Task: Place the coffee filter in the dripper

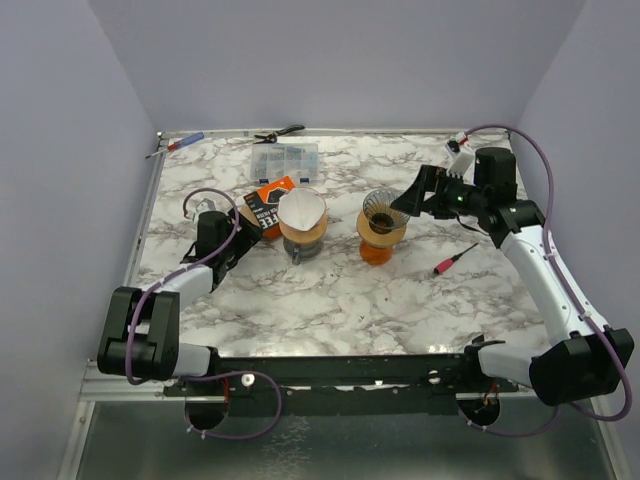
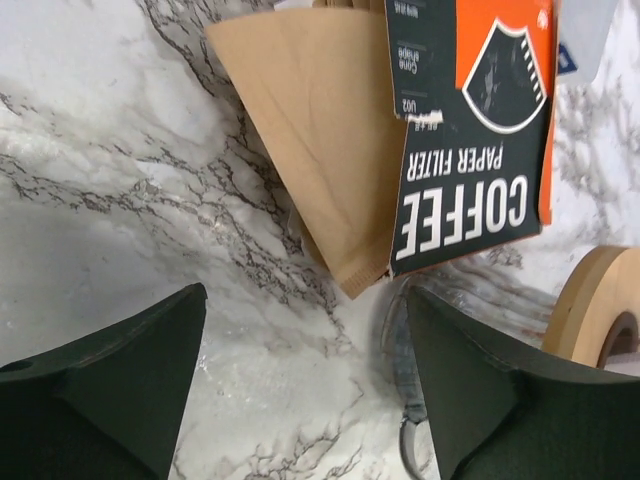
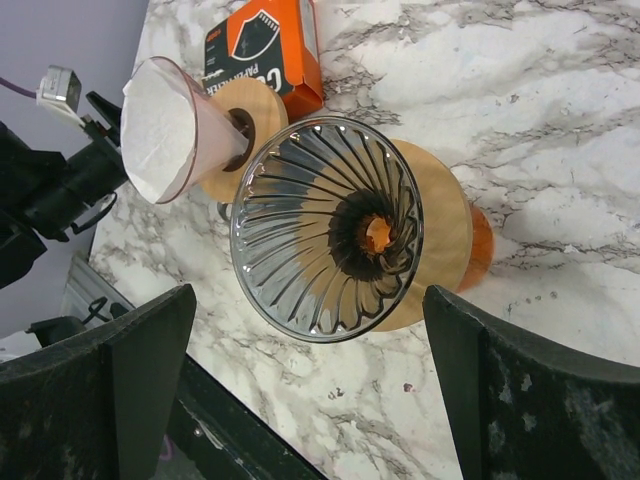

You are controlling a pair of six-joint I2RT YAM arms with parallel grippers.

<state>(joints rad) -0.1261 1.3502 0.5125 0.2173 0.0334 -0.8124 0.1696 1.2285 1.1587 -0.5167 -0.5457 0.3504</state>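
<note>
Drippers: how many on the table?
2. The dripper with a white filter stands beside the coffee filter pack; the empty glass dripper is just right of it on an orange base. None looks hidden.

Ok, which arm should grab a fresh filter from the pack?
Left, I'd say. The left claw is open right at the brown filters sticking out of the filter pack; the right claw, also open, is across by the empty dripper.

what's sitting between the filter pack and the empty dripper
The other dripper, with a white filter in it, stands between the pack and the empty dripper. The top view shows this best.
</note>
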